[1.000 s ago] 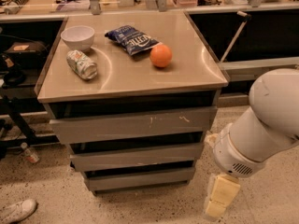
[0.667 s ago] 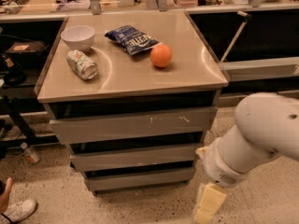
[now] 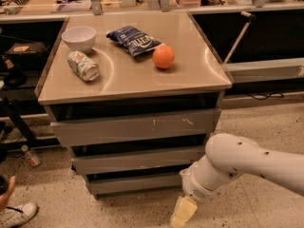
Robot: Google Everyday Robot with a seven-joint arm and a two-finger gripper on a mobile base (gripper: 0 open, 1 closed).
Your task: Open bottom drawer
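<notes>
The bottom drawer (image 3: pixel 135 183) is the lowest, shortest grey front of the three-drawer cabinet, plain and handleless, standing flush under the middle front (image 3: pixel 137 159). The tall top front (image 3: pixel 137 126) carries white scratches. My gripper (image 3: pixel 183 213) hangs from the white arm (image 3: pixel 237 163) at the bottom of the view, low by the floor, just left of and below the bottom drawer's right end. Its white wrist housing and pale yellow finger part show, partly cut off by the frame edge.
On the cabinet top (image 3: pixel 190 80) lie a white bowl (image 3: pixel 79 37), a can on its side (image 3: pixel 83 65), a blue snack bag (image 3: pixel 134 40) and an orange (image 3: pixel 163 57). A counter (image 3: pixel 266 68) stands right, a shelf left. A person's shoe (image 3: pixel 16 215) is at bottom left.
The arm has swung left and lower, bringing the gripper closer to the bottom drawer's right end. The view of the cabinet is unchanged. The drawers have not moved.
</notes>
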